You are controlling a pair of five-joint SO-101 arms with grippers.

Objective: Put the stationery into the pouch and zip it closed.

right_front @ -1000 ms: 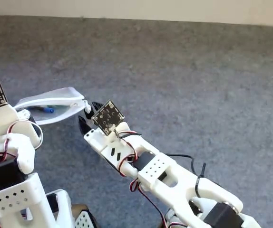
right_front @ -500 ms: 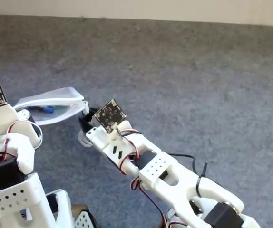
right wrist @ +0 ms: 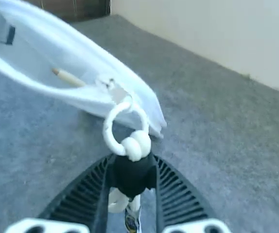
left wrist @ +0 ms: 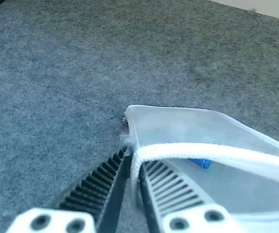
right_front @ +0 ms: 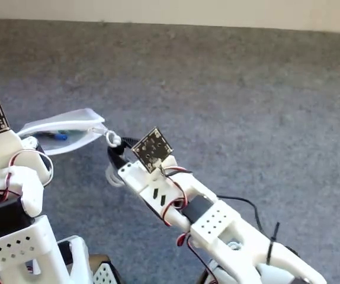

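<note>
Counter: a grey, carpet-like counter (right_front: 247,89), with a pale wall (right_front: 217,12) along its far edge.
Pouch: a translucent white pouch (right_front: 63,135) sits over the left part of the counter, well short of the far edge. It lies lengthwise between the two claws.
Contents: a blue item (right_front: 60,136) shows through the pouch wall, roughly mid-length. In the right wrist view a slim wooden-coloured stick (right wrist: 69,77), pencil-like, lies inside the pouch (right wrist: 71,63). What else is in there is too blurred to name.
Zipper pull: the zipper pull (right_front: 112,139) is a white cord loop with a knot. It comes off the pouch end that faces the counter's middle, and the loop (right wrist: 122,128) bridges the short gap to the knot.
Zip: I cannot tell how far it is drawn shut.
Left claw: the left claw (left wrist: 130,162) is pressed together on the pouch (left wrist: 193,141) at its end toward the counter's left side. The white zipper band runs out from between its ribbed pads, and the blue item (left wrist: 199,163) lies just beyond them.
Right claw: the right claw (right wrist: 130,170) is pinching the white cord of the zipper pull, with the knot sitting just past its tips. In the high view the right claw (right_front: 114,156) is just beside the pouch end, not touching the pouch itself.
</note>
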